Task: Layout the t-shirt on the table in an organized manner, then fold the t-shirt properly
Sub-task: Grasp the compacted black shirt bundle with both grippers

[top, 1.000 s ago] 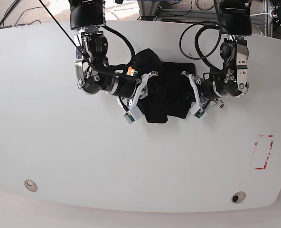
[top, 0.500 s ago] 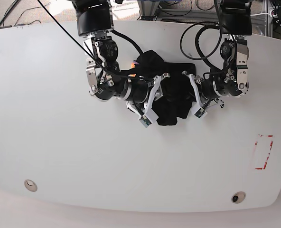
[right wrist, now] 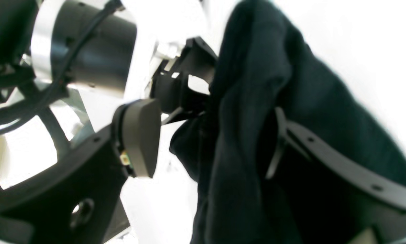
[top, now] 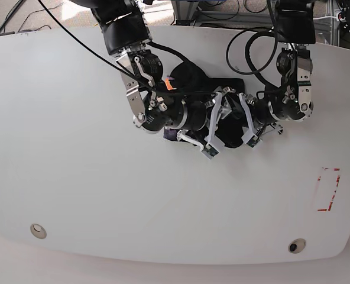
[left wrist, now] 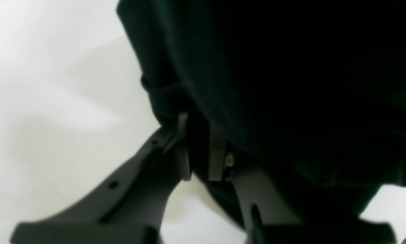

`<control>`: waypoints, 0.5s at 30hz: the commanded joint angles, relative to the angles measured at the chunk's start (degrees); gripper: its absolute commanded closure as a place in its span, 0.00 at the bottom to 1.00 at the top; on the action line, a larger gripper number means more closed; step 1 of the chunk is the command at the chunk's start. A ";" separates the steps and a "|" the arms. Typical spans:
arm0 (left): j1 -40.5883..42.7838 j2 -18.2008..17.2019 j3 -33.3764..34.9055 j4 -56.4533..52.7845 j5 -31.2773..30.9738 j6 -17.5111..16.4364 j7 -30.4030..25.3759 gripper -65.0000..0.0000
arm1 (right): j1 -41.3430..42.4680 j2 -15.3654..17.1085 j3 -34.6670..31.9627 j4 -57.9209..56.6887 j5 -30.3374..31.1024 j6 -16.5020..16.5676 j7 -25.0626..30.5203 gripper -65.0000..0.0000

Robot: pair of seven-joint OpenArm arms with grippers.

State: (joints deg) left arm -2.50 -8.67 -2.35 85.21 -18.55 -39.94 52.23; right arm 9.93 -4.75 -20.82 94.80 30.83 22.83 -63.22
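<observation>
The black t-shirt [top: 188, 76] lies bunched into a small heap at the back middle of the white table [top: 74, 177], squeezed between my two grippers. In the base view my left gripper [top: 241, 123] sits at the heap's right side. Its wrist view shows both fingers [left wrist: 183, 149] nearly together on a fold of the t-shirt [left wrist: 291, 84]. My right gripper [top: 212, 128] lies across the heap from the left. In the right wrist view its jaws stand wide apart around [right wrist: 209, 135], and the t-shirt [right wrist: 250, 101] lies between the fingers and behind one of them.
A red tape rectangle [top: 327, 189] marks the table at the right. Two small round holes [top: 38, 230] [top: 296, 245] sit near the front edge. Cables and floor clutter lie beyond the back edge. The other arm's silver body [right wrist: 84, 57] is close in the right wrist view.
My right arm has swept rightward across the t-shirt, pushing it into a tighter heap beside the left gripper, and its jaws have opened. The left arm has stayed put.
</observation>
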 commanded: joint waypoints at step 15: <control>-1.06 -4.21 -6.13 8.90 -0.66 -0.06 -0.93 0.91 | 4.70 2.34 -1.20 6.07 2.62 0.42 -0.91 0.39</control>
State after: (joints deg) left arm -2.61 -11.29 -8.21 92.92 -18.44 -39.94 52.36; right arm 13.45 -2.55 -22.00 99.66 32.34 22.92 -65.17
